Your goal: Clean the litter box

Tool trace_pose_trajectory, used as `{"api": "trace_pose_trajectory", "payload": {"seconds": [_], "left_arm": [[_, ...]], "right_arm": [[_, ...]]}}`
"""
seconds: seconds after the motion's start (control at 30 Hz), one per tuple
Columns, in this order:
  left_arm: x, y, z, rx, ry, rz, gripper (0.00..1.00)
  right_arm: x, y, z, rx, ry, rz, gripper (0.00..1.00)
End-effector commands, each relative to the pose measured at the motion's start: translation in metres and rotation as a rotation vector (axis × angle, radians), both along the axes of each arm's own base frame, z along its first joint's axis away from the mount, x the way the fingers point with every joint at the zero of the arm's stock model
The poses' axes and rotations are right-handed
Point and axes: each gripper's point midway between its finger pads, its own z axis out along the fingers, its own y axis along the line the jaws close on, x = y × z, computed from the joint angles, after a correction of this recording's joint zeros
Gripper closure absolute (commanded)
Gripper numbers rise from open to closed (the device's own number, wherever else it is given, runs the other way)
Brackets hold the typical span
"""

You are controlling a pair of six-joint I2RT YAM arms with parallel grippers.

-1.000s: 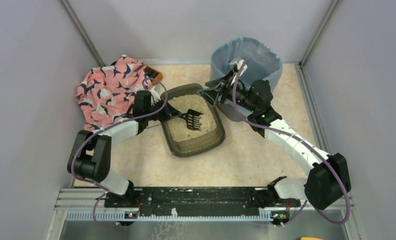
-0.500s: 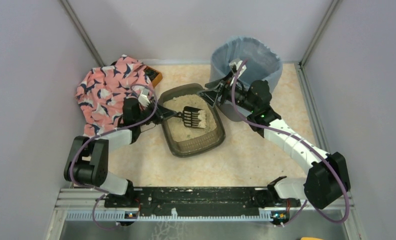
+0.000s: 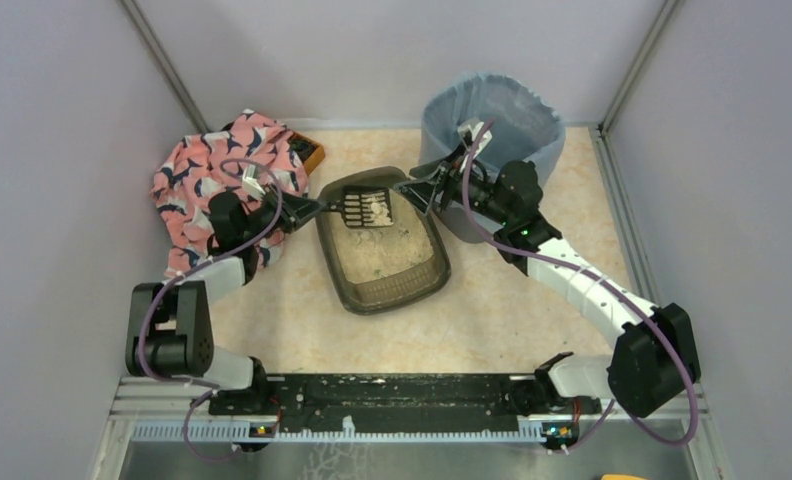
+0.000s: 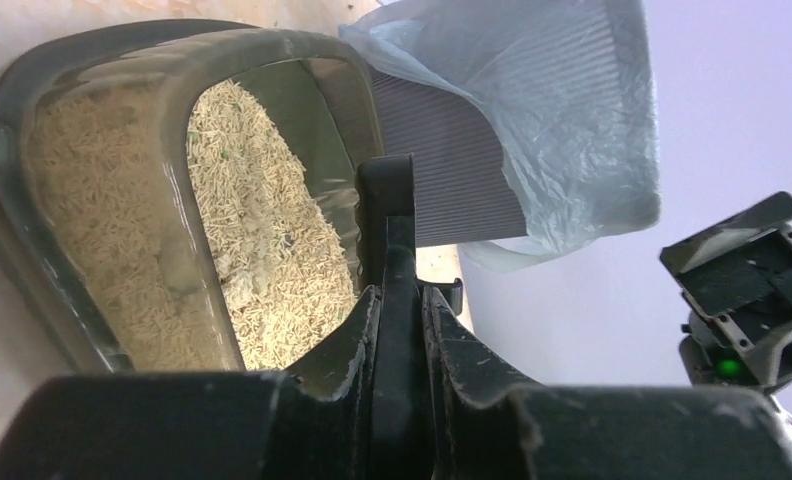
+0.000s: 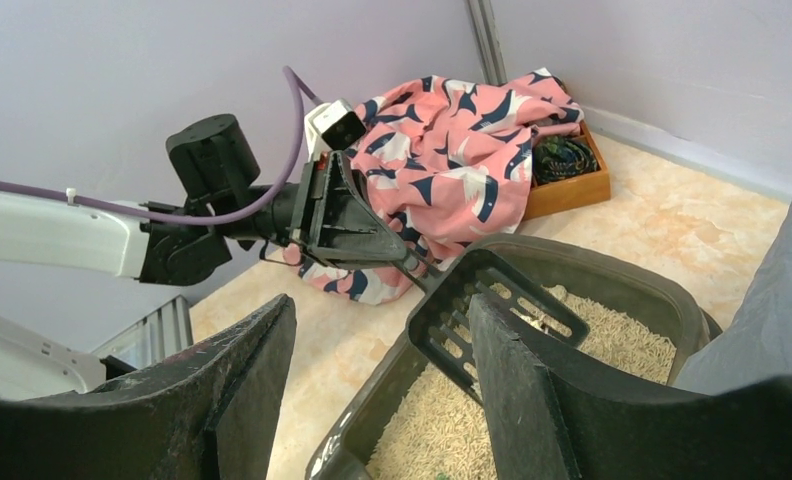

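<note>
– Litter box, where does it lie from the left gripper?
– I begin at the gripper itself. Its two fingers are pressed tight on the handle of the black slotted scoop. The scoop head reaches out ahead of it and hangs above the far end of the box, with a load of beige granules on it. The box lies ahead of this gripper and below the scoop, flat on the table, with more granules inside.
– And the right gripper?
– Its jaws stand wide apart and nothing is between them. It is at the far right corner of the box, and the scoop head is just in front of its fingers. It does not touch the rim. Close at the side of this gripper stands the round bin with a blue-grey bag liner, just beside the box.
– What is behind the left gripper?
– A pink patterned cloth in a heap, and next to it an orange wooden tray, partly covered by the cloth
</note>
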Motion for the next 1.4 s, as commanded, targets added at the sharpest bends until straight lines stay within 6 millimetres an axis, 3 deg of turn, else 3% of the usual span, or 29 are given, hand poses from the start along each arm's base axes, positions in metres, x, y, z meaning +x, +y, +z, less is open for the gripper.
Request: {"api": "trace_pose_trajectory", "payload": {"seconds": [0.0,0.33,0.47,0.53,0.63,0.7,0.77,0.8,0.87,0.97,1.07,1.17,1.3,1.37], "left_arm": [[-0.008,-0.002,0.012,-0.058,-0.044,-0.066,1.00],[-0.016,-0.013,-0.003,-0.103,0.002,-0.077,1.00],[-0.010,0.011,-0.002,-0.059,0.004,-0.020,1.00],[-0.012,0.001,-0.005,-0.038,0.021,-0.034,1.00],[-0.010,0.012,-0.014,-0.038,0.044,0.037,1.00],[-0.008,0.003,-0.020,-0.052,0.092,0.034,1.00],[-0.011,-0.015,-0.012,-0.111,0.092,0.004,1.00],[-0.010,-0.013,-0.005,-0.141,0.078,0.021,1.00],[-0.005,-0.004,-0.012,-0.113,0.113,0.078,1.00],[-0.006,-0.015,-0.006,-0.063,0.098,0.069,1.00],[-0.002,-0.002,-0.005,0.002,0.083,0.159,1.00],[-0.002,-0.013,0.000,0.007,0.066,0.138,1.00],[0.002,0.013,-0.001,0.033,0.041,0.223,1.00],[-0.001,0.007,0.007,0.001,0.025,0.183,1.00]], "right_arm": [[-0.005,0.001,0.009,0.012,-0.036,0.013,0.36],[-0.008,0.000,0.016,0.022,-0.047,0.018,0.36],[-0.009,-0.001,0.014,0.014,-0.043,0.018,0.36],[-0.009,-0.002,0.014,0.013,-0.045,0.013,0.36],[-0.007,-0.001,0.014,0.011,-0.043,0.010,0.36],[-0.009,-0.001,0.013,0.017,-0.045,0.020,0.36],[-0.006,0.001,0.010,0.014,-0.036,0.023,0.36],[-0.006,0.003,0.010,0.011,-0.030,0.029,0.36],[-0.008,0.003,0.011,0.012,-0.033,0.035,0.36],[-0.006,0.000,0.010,0.014,-0.038,0.015,0.36],[-0.006,0.000,0.007,0.003,-0.033,0.010,0.36],[-0.004,0.001,0.008,0.009,-0.032,0.015,0.36],[-0.006,-0.001,0.009,0.006,-0.031,0.012,0.36],[-0.004,-0.002,0.008,-0.002,-0.030,-0.004,0.36]]}}
